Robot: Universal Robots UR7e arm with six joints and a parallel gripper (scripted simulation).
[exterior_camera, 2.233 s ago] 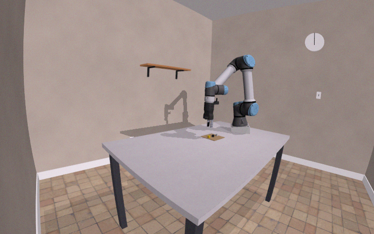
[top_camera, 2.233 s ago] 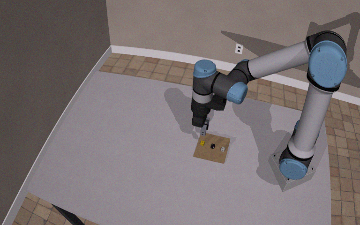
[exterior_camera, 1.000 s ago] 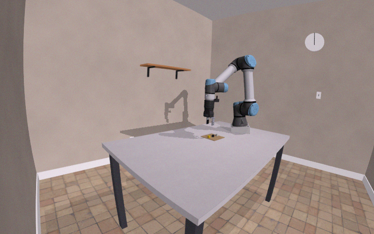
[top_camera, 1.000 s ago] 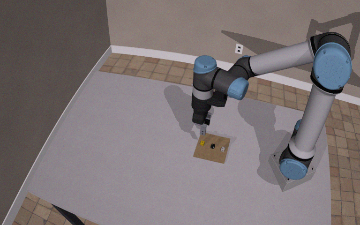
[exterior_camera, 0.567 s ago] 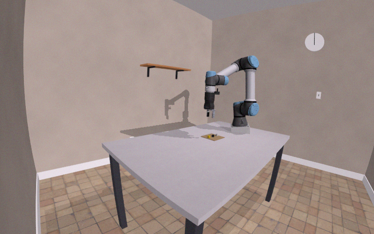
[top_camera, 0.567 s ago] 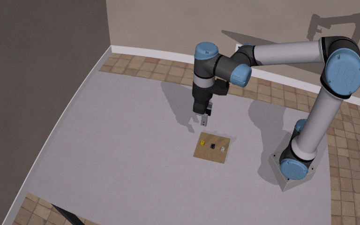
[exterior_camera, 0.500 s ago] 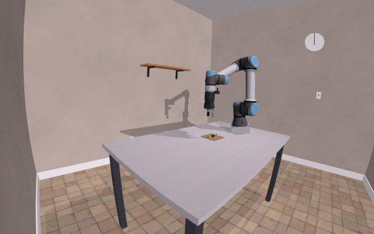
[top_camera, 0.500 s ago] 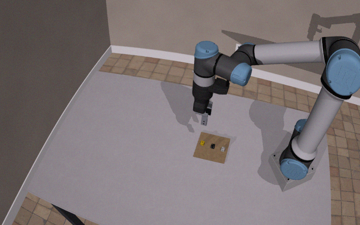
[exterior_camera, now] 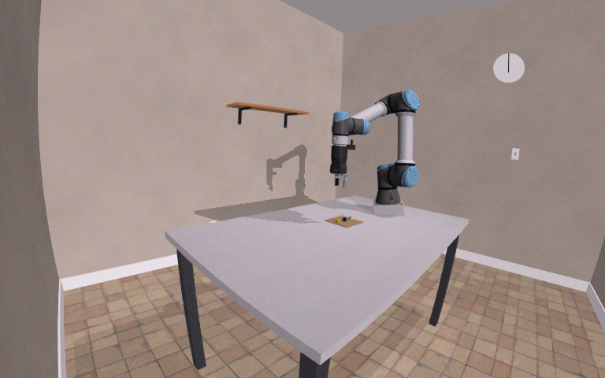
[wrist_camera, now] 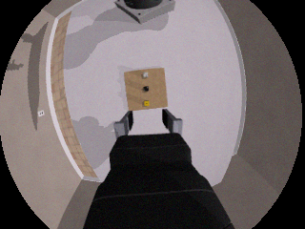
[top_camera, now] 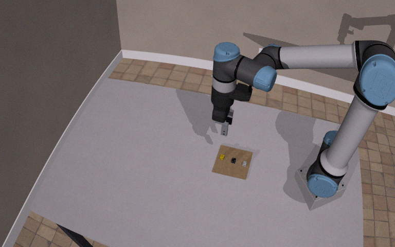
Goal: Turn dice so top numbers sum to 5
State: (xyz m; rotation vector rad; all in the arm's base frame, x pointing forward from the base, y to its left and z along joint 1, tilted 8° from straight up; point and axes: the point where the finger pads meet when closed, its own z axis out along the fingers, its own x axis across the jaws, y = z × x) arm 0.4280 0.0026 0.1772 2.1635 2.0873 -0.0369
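Note:
A brown mat (top_camera: pixel 232 163) lies flat on the grey table. Three dice sit on it in a row: a yellow die (top_camera: pixel 221 157) at the left, a black die (top_camera: pixel 233 160) in the middle and a white die (top_camera: pixel 244 163) at the right. All three lie flat and fully on the mat. Their top numbers are too small to read. My gripper (top_camera: pixel 224 129) hangs open and empty well above the mat's yellow-die end. In the wrist view the mat (wrist_camera: pixel 145 88) lies far below my open fingers, with the yellow die (wrist_camera: pixel 147 103) nearest them. The mat also shows in the exterior view (exterior_camera: pixel 343 220).
The robot base (top_camera: pixel 322 189) stands on the table to the right of the mat. A wall shelf (exterior_camera: pixel 267 109) hangs on the far wall, away from the table.

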